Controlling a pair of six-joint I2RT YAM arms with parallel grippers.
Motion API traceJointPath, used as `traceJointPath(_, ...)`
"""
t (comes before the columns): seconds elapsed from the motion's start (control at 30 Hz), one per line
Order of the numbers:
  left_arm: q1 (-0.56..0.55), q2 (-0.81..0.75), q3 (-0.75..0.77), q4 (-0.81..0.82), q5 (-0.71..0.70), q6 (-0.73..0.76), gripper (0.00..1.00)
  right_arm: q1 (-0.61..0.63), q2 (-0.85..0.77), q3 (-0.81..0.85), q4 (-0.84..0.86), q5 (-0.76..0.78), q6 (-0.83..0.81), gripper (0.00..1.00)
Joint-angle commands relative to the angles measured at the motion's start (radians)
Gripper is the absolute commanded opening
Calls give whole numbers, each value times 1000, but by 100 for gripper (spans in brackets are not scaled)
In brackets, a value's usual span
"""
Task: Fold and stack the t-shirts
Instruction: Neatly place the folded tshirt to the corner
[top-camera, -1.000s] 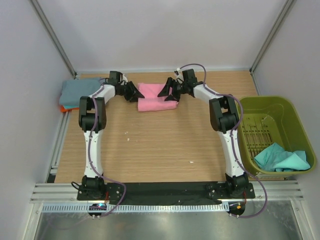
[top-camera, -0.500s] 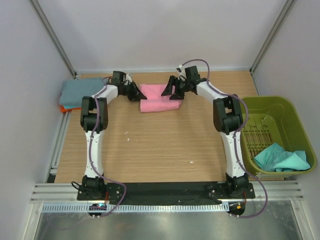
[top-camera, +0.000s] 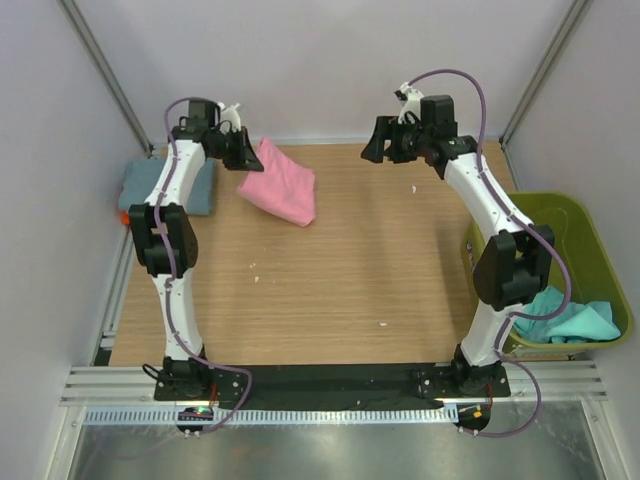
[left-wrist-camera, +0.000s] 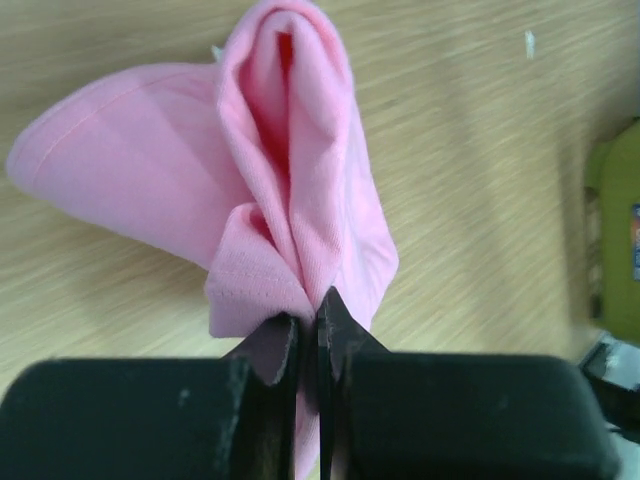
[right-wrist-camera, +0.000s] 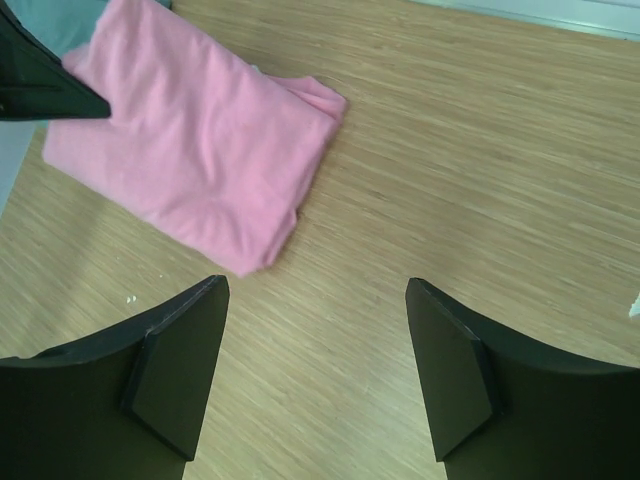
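Left fingers (top-camera: 250, 155) clamped on pink t-shirt (top-camera: 283, 188) edge; right fingers (top-camera: 373, 152) spread, well apart, over table (top-camera: 350, 270).

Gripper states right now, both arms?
Left gripper: shut on the pink t-shirt, pinching a bunched edge.
Right gripper: open, holding nothing, above bare table.

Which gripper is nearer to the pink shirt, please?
The left gripper: its fingers are shut on the edge of the pink shirt. The right gripper hovers open over bare table to the shirt's right, touching nothing.
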Motion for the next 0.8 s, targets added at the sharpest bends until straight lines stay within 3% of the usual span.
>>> traceJointPath(0.0, 39, -21, 147, -199, -74, 217, 0, -19, -63, -78, -3, 18, -36, 78)
traceJointPath(0.2, 56, 10, 320, -327, -286, 334, 0, -32, -127, -138, 15, -7, -16, 78)
traceJointPath(0.4, 113, 22, 397, -377, -358, 378, 0, -45, -167, -179, 28, -20, -2, 78)
traceJointPath(0.5, 142, 50, 509, -431, -371, 395, 0, -55, -174, -198, 31, -25, 4, 79)
traceJointPath(0.77, 249, 16, 526, -382, -418, 441, 0, -64, -180, -226, 51, -36, 34, 79)
